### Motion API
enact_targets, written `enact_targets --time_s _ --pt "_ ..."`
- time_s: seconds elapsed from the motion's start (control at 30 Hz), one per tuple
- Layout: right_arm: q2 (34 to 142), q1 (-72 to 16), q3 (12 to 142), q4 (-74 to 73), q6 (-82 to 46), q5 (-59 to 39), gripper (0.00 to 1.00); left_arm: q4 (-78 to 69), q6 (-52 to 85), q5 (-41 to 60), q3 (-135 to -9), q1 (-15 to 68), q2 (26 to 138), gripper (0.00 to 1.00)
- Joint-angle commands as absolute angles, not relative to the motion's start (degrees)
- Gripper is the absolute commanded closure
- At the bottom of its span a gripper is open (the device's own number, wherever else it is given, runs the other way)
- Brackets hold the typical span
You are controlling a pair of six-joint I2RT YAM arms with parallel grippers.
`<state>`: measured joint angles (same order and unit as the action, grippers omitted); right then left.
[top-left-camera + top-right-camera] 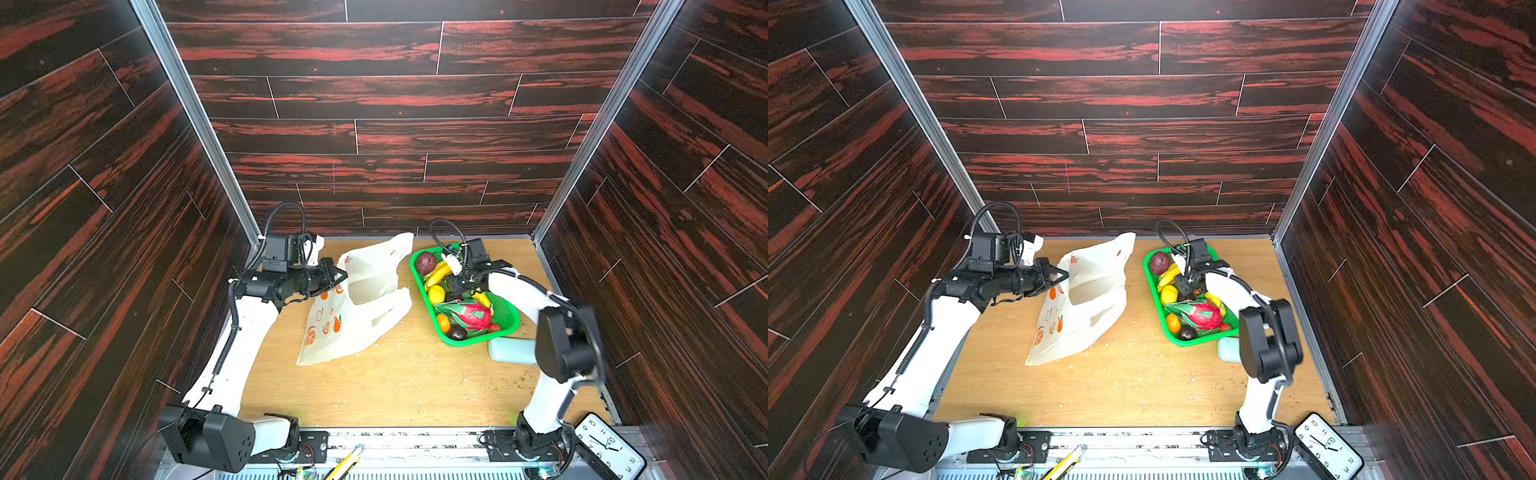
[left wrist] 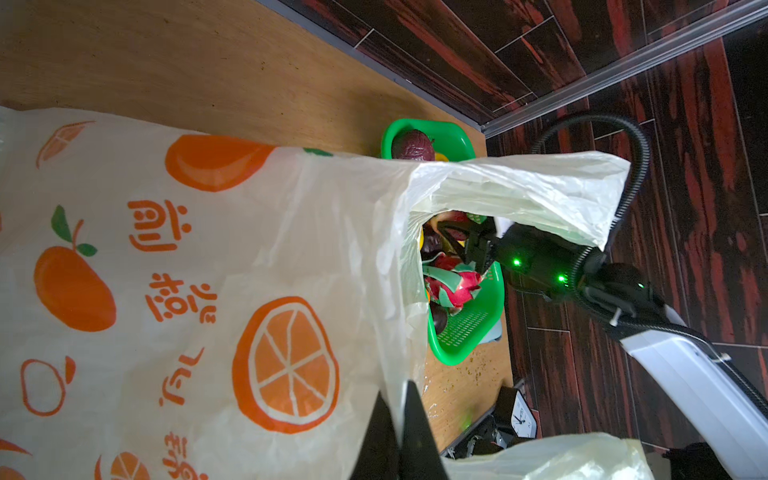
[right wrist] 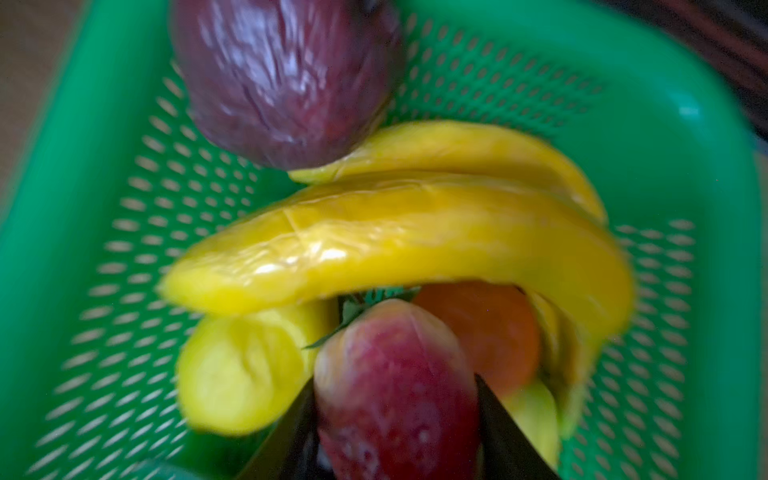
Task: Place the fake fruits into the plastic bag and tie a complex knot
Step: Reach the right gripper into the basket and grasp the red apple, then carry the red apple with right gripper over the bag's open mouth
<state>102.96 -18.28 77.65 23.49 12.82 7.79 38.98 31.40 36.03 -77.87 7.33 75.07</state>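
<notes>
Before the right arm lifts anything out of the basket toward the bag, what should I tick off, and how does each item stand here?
1. Bag grip: the left tool pinches the plastic bag at its rim: ok.
2. Bag mouth: held open, facing the green basket: ok.
3. Pick: the right tool is closed around the red fruit: ok.
4. Fruit free of neighbours: ok; the bananas lie beyond it, not across it.
5. Grip firm enough to lift: cannot tell.
6. Room inside the bag: ok; it looks empty.
</notes>
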Motion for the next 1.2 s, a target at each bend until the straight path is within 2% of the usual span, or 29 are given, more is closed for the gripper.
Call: enact_targets --time_s 0.0,0.37,0.5,0.67,0.77,0.93,1.17 --pt "95.43 -17.01 75.12 21.18 8.00 5.38 0.70 37.68 32.32 38.61 -77.36 6.94 74.70 1.00" --pt "76.45 -16.26 67.11 18.50 -1.45 1.92 0.76 30.30 37.46 40.86 -74.69 6.94 74.55 1.00" --pt "70.44 -16.26 65.71 18.98 -4.87 -2.63 0.77 29.45 38.14 41.15 -74.44 6.89 75.36 1.00" --pt "65.16 -16.56 64.00 18.30 -11.12 -12.88 0.77 27.15 39.64 41.65 -73.83 6.94 76.02 1.00" --pt "63.08 -18.06 61.87 15.76 -14.83 -17.45 0.78 26.47 40.22 41.99 -73.72 6.97 76.51 1.00" --pt "62.54 -23.55 59.43 10.29 -19.34 -19.51 0.78 26.18 40.22 42.19 -73.68 7.03 76.55 1.00" --pt "70.29 -32.83 62.61 0.31 -20.26 -19.51 0.78 26.15 40.06 43.64 -73.39 7.01 76.36 1.00"
